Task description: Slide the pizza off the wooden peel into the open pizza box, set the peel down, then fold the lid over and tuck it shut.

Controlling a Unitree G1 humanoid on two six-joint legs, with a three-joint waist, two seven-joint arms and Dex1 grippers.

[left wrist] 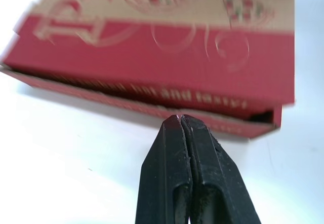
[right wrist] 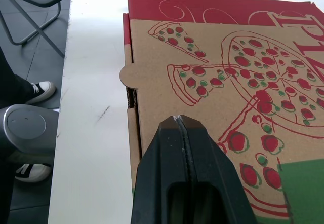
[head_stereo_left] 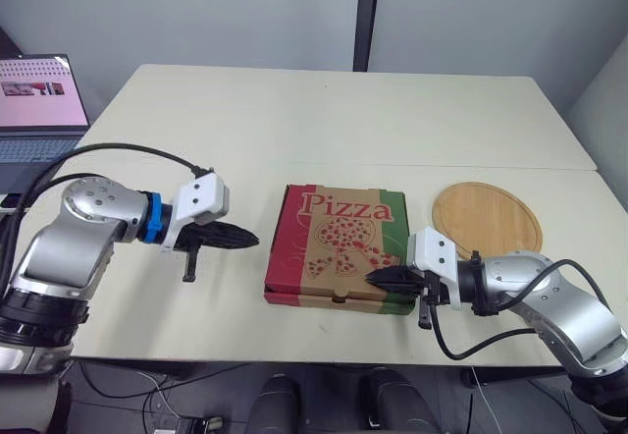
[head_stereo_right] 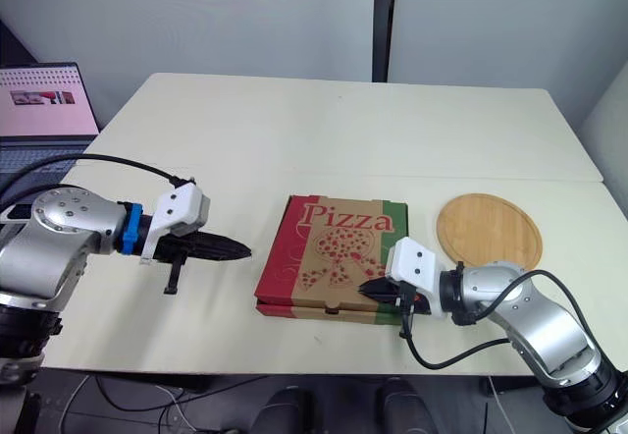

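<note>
Now the closed pizza box [head_stereo_left: 339, 247] faces its flap robotward, both jaws pinched together

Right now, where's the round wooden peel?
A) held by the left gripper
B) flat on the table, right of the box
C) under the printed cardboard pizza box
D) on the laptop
B: the round wooden peel lies flat on the cream table beside the pizza box.
</note>
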